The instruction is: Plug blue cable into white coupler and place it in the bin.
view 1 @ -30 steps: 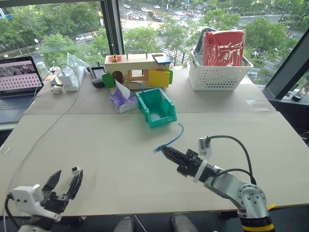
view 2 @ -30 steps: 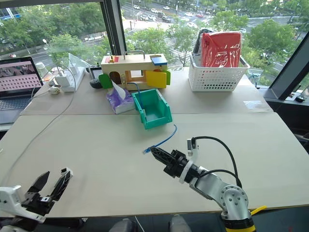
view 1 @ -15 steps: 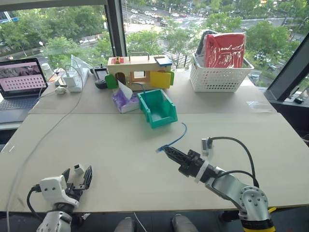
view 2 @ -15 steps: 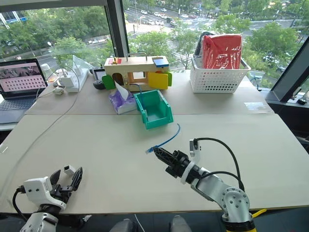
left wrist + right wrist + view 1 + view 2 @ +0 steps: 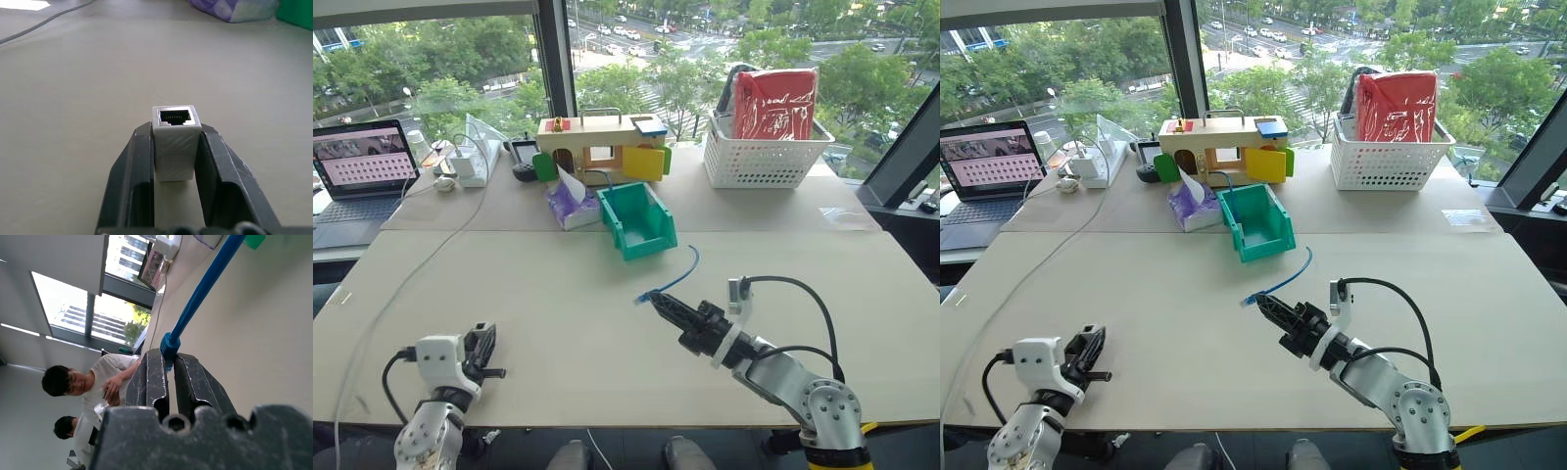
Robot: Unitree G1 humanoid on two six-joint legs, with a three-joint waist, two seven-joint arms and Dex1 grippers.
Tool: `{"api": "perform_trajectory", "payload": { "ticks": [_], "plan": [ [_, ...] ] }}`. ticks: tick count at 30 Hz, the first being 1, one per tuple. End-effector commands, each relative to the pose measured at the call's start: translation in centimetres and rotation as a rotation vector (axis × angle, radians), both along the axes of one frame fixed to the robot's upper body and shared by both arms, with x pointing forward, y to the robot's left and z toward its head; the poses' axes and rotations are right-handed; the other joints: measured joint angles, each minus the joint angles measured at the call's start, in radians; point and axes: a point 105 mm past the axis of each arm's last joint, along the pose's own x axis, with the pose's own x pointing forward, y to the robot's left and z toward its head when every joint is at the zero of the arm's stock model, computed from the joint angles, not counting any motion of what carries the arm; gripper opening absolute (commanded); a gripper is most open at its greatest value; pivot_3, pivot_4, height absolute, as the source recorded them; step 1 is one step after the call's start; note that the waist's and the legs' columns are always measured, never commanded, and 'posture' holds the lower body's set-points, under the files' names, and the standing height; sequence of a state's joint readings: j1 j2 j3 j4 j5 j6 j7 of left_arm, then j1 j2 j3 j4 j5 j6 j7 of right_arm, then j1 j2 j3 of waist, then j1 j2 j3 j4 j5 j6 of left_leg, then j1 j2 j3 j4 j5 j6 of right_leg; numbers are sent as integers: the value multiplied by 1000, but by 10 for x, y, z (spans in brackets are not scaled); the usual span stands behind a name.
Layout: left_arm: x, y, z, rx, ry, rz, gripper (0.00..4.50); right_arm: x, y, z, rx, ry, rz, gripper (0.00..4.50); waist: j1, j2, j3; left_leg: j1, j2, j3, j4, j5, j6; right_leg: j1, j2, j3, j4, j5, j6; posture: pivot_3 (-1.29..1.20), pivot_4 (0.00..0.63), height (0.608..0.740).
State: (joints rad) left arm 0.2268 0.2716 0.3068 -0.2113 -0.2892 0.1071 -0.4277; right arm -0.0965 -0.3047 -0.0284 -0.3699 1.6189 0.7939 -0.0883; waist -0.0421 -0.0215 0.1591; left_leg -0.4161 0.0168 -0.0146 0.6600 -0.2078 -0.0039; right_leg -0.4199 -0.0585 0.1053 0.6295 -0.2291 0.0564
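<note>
Left end effector (image 5: pixel 174 147) now clamping white coupler (image 5: pixel 175 139), having just closed from spread. Right end effector (image 5: pixel 168 377) pinching blue cable (image 5: pixel 668 281) plug, readying insertion.

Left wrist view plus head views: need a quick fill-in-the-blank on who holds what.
1. The left gripper is shut on the white ____.
2. The right gripper holds one end of the blue ____.
3. The teal bin stands beside a ____ tissue pack.
4. The coupler's dark socket is ____ of any plug.

Missing words: coupler; cable; purple; empty.
</note>
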Motion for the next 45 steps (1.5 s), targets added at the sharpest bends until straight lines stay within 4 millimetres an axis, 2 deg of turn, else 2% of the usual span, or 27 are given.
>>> {"api": "perform_trajectory", "payload": {
  "ticks": [1,5,7,11,15,18,22,32,45],
  "plan": [
    [23,-35,30,26,-68,-335,644,0,-9,17,18,-68,-63,0,-2,-2,1,0,0,0,0,0,0,0,0,0,0,1,1,0,150,733],
    [43,-78,48,108,-54,-724,644,2,-18,19,-1,-85,-139,0,-2,-4,1,-2,1,-1,0,0,0,-2,1,-1,0,2,3,0,150,733],
    [50,-95,52,138,-34,-846,644,3,-23,20,-15,-96,-178,0,-4,-4,1,-3,0,-1,0,0,0,-2,1,-1,0,2,3,0,150,733],
    [63,-141,58,136,42,-1054,644,7,-37,24,-69,-132,-300,0,-6,-5,2,-5,0,-1,0,0,0,-2,1,-1,-1,3,3,0,150,733],
    [60,-176,44,268,123,-1192,644,9,-45,25,-120,-149,-392,0,-8,-5,2,-5,0,-2,0,0,0,-3,1,-2,-1,3,3,0,150,733],
    [58,-196,25,279,267,-1225,644,7,-38,25,-195,-157,-404,0,-6,-5,2,-5,0,-3,0,0,0,-3,1,-2,0,3,3,0,150,733],
    [53,-207,14,357,334,-1275,644,4,-29,21,-223,-138,-391,0,-3,-5,2,-5,0,-5,0,0,0,-2,1,-3,0,2,4,0,150,733],
    [42,-223,15,389,392,-1245,644,-15,-19,-6,-299,-21,-274,0,2,-5,2,-5,-1,-6,0,0,0,-1,0,-4,0,2,4,0,150,733],
    [42,-218,16,367,382,-1168,644,-10,-21,-14,-314,4,-243,0,3,-5,2,-5,-1,-7,0,0,0,0,0,-5,0,2,4,0,150,733]
  ]
}}
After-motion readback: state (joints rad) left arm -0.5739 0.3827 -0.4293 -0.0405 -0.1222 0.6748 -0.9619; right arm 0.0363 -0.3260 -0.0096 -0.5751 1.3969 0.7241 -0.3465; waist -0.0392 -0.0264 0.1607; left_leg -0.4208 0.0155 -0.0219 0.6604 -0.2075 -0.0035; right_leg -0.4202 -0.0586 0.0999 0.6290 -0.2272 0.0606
